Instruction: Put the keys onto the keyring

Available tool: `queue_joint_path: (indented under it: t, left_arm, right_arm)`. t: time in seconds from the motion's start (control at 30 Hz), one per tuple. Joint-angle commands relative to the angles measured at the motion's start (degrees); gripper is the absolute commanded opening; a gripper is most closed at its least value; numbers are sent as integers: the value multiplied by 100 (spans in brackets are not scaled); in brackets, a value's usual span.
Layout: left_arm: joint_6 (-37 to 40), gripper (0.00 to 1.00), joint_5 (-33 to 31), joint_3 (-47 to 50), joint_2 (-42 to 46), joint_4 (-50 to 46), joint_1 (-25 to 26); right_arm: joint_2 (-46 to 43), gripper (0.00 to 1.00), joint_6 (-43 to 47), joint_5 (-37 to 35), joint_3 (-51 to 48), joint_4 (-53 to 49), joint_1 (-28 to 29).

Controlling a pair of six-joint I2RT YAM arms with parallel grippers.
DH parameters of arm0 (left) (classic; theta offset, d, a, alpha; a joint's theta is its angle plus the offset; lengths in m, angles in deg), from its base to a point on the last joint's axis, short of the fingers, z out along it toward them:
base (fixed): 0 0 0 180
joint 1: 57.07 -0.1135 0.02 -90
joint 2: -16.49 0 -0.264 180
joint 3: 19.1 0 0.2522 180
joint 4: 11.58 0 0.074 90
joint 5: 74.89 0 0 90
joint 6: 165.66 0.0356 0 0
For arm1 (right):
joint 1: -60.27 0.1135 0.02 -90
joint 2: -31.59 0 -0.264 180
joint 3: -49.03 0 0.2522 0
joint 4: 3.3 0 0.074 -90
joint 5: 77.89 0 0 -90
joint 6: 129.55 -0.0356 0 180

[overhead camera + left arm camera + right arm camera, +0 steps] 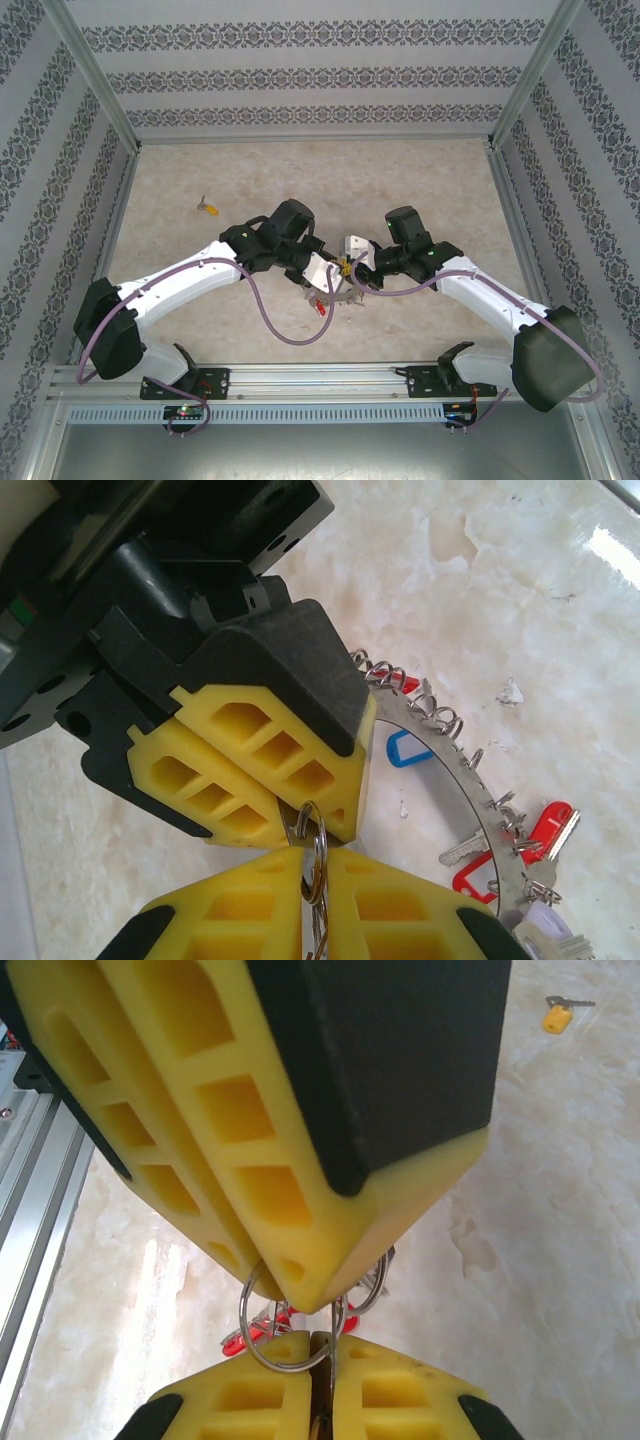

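Left wrist view showed the left gripper (pixel 315 857) and right gripper (pixel 318 1345) nose to nose, the right clamped on one small split ring (pixel 322 842), the left still slightly open around it, probably to spread it for threading, the keyring (pixel 470 780) lying just beside, a yellow key (pixel 209 207) well apart.

Before you, a pale marbled counter (pixel 300 170) lies under bright light, boxed on three sides by wall panels (pixel 300 75) printed in grey ornamental bands. Aluminium posts (pixel 95 75) rise at the back corners; an aluminium rail (pixel 330 378) lines your near edge.
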Motion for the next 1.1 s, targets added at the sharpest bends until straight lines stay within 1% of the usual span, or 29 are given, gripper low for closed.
queue_joint_path:
  t: [0.0,0.13,0.17,0.23,0.3,0.5,0.57,0.73,0.8,0.9,1.07]
  left_arm:
    - [-112,11,171,-175,-146,233,45]
    - [-141,13,130,-208,-192,264,45]
    - [-140,12,118,-219,-199,255,45]
    - [-132,5,72,-219,-190,264,41]
    - [-168,0,64,-228,-163,279,28]
    - [-416,0,207,-220,-11,370,-99]
    - [-588,0,193,-231,28,440,-143]
    - [-1384,0,247,-487,46,451,-327]
    - [-1632,0,323,-638,14,283,-399]
    - [-2114,0,331,-793,6,131,-518]
    - [-3061,0,254,-1178,-122,-331,-644]
  right_arm:
    - [-102,0,136,471,123,173,110]
    - [-117,0,145,482,114,171,110]
    - [-125,0,144,487,114,176,110]
    - [-139,0,148,487,105,184,110]
    - [-148,0,154,478,89,183,110]
    - [-210,0,173,311,2,258,110]
    - [-248,12,153,169,-14,311,110]
    - [-630,26,240,-106,-193,568,102]
    - [-897,33,241,-363,-318,750,94]
    - [-1312,41,244,-997,-518,995,63]
    - [-1800,48,159,-1867,-759,1178,-46]
